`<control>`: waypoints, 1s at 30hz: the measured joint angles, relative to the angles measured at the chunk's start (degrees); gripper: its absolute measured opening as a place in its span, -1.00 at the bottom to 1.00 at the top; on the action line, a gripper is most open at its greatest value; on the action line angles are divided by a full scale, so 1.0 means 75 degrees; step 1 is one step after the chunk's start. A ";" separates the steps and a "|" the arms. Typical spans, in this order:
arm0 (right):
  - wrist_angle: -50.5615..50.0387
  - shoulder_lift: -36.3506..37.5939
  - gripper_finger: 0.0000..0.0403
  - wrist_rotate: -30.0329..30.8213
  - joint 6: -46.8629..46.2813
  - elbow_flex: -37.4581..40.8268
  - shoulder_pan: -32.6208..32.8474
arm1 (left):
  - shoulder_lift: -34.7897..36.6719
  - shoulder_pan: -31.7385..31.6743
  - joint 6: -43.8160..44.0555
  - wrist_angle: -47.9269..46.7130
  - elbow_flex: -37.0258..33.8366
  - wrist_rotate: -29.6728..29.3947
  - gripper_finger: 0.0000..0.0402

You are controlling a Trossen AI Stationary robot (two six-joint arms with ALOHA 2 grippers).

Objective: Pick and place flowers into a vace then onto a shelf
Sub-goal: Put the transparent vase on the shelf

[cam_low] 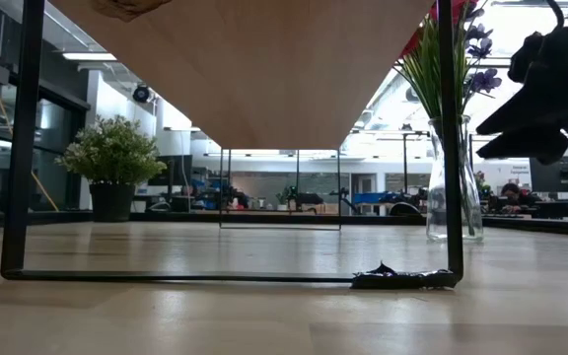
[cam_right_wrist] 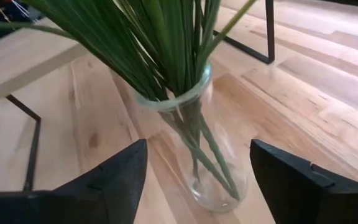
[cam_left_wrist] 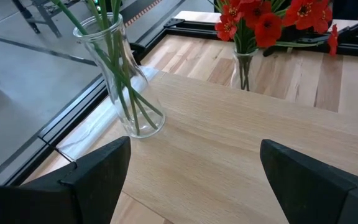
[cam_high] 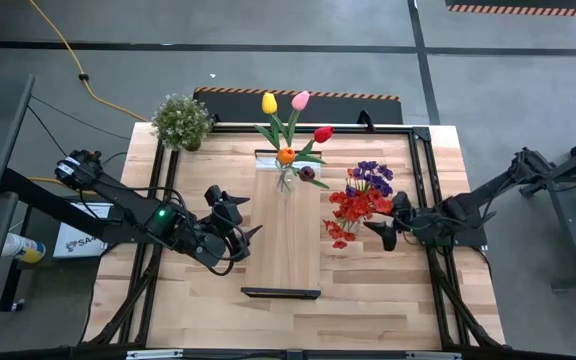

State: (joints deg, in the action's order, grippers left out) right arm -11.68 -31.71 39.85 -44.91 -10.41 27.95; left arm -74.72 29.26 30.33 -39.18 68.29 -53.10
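From above, the tulips point(cam_high: 290, 128) stand in a vase point(cam_high: 285, 180) on the shelf point(cam_high: 286, 232), and the left gripper point(cam_high: 240, 218) waits with wide fingers beside the shelf. In the low view the shelf cuts off the red and purple flowers point(cam_low: 440, 44) in their vase point(cam_low: 455, 182) on the surface point(cam_low: 264, 316). The right wrist view hides the blooms; the right gripper point(cam_right_wrist: 197, 177) has wide fingers on both sides of that vase, not touching.

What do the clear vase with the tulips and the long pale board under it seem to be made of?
The clear vase with the tulips looks like smooth glass: the green stems show through its wall, and it glints. The long pale board looks like light wood with a matte finish: fine grain runs along it. A veneer cannot be ruled out.
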 joint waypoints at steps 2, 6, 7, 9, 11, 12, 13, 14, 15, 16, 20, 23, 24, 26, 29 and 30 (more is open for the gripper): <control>0.0062 -0.0157 0.37 -0.0125 0.0003 0.0000 -0.0082 | 0.0000 0.0000 0.0002 0.0000 0.0000 0.0000 0.94; 0.0665 -0.0598 0.36 -0.0160 0.0315 0.0000 -0.0227 | 0.0000 0.0000 0.0002 0.0002 0.0000 -0.0003 0.94; 0.0879 -0.0713 0.36 -0.0266 0.0505 0.0000 -0.0271 | 0.0000 0.0000 0.0000 0.0003 0.0000 -0.0003 0.94; 0.1227 -0.0943 0.36 -0.0502 0.0811 0.0000 -0.0370 | 0.0000 0.0000 0.0002 0.0003 0.0000 -0.0003 0.94; 0.1319 -0.1165 0.36 -0.0519 0.0862 0.0000 -0.0482 | 0.0000 0.0000 0.0000 0.0003 0.0000 -0.0006 0.94; 0.1308 -0.1260 0.36 -0.0430 0.0830 0.0000 -0.0545 | 0.0000 0.0000 0.0002 0.0003 0.0000 -0.0006 0.94; 0.1311 -0.1345 0.36 -0.0380 0.0796 0.0000 -0.0603 | 0.0000 0.0000 0.0002 0.0003 0.0000 -0.0006 0.94; 0.1327 -0.1422 0.36 -0.0383 0.0793 0.0000 -0.0669 | 0.0000 0.0000 0.0001 0.0003 0.0000 -0.0006 0.94; 0.1354 -0.1497 0.36 -0.0437 0.0804 0.0000 -0.0728 | 0.0000 0.0000 0.0001 0.0003 0.0000 -0.0006 0.94; 0.1415 -0.1571 0.36 -0.0529 0.0853 0.0000 -0.0786 | 0.0000 0.0000 0.0002 0.0003 0.0000 -0.0006 0.94; 0.1989 -0.1831 0.36 -0.0884 0.1234 0.0000 -0.1021 | 0.0000 0.0000 0.0000 0.0003 0.0000 -0.0006 0.94; 0.2213 -0.1989 0.36 -0.0912 0.1385 0.0000 -0.1183 | 0.0000 0.0000 0.0000 -0.0001 0.0000 -0.0009 0.94; 0.2233 -0.2021 0.36 -0.0915 0.1393 0.0000 -0.1247 | 0.0000 0.0000 0.0000 -0.0007 0.0000 -0.0009 0.94; 0.2248 -0.2080 0.36 -0.0945 0.1394 0.0000 -0.1353 | -0.0001 0.0001 0.0000 -0.0050 0.0000 -0.0009 0.94; 0.2388 -0.2084 0.36 -0.1043 0.1486 0.0000 -0.1499 | 0.0000 0.0000 0.0000 -0.0067 0.0000 -0.0009 0.94; 0.2458 -0.2083 0.36 -0.1091 0.1580 0.0000 -0.1548 | 0.0000 0.0003 0.0000 -0.0086 0.0000 -0.0012 0.94</control>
State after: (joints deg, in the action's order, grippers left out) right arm 6.75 -47.33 31.68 -33.06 -10.41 16.34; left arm -74.72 29.28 30.33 -39.82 68.29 -53.19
